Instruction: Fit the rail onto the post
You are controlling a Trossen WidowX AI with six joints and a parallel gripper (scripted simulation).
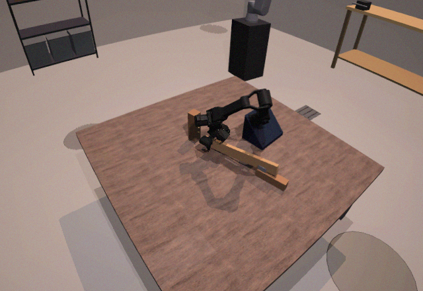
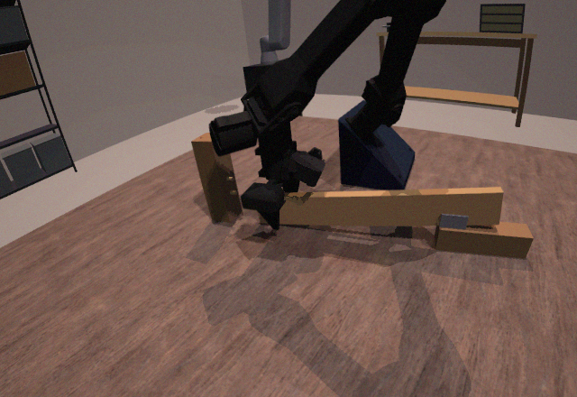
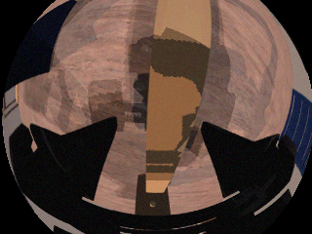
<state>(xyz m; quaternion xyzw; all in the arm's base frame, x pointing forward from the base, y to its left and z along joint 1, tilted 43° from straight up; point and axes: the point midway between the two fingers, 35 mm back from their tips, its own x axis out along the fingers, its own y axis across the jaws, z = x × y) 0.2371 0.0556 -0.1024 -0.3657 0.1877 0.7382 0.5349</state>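
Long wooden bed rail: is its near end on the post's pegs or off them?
Off. The long wooden bed rail slopes to the table, short of the short wooden post; its pegs stay bare.

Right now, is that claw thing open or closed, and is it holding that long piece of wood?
Gripper: open, fingers straddling the near end of the rail with a gap on each side; holding nothing yet.
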